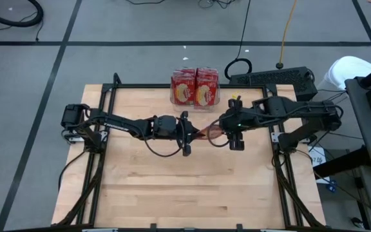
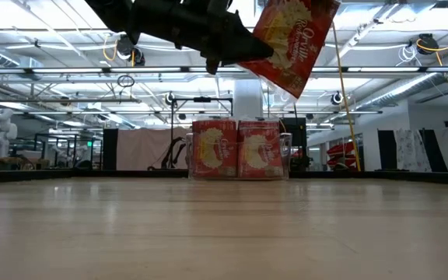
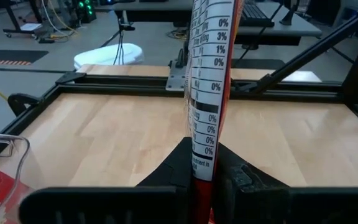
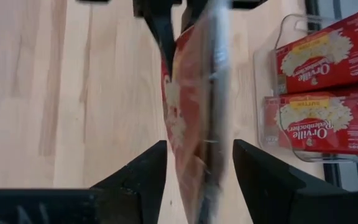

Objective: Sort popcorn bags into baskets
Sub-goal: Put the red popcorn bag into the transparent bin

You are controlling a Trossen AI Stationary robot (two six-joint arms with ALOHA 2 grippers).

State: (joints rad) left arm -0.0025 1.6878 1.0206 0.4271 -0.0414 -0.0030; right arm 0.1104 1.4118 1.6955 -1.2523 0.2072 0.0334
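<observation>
A red popcorn bag (image 2: 294,43) hangs high above the middle of the table, and my left gripper (image 1: 192,133) is shut on it. My right gripper (image 4: 199,149) is open and comes down at a slant from the table's right. Its fingers stand on either side of the bag's other end (image 4: 194,124), with small gaps showing. The clear basket (image 1: 172,96) stands at the table's far edge. Two popcorn bags (image 1: 195,87) stand upright in it side by side, fronts toward the near edge. My left gripper pinches one end of the bag (image 3: 202,163) between its two fingers. It comes in roughly level from the table's left. The bag stands on edge, its printed white back (image 3: 207,81) on one side, tilted upward away from the fingers and lifted clear of the table.
Bare wooden tabletop (image 1: 185,187) spreads under and in front of both arms. A black frame (image 1: 108,90) borders the table. A black box lies beyond the far right corner.
</observation>
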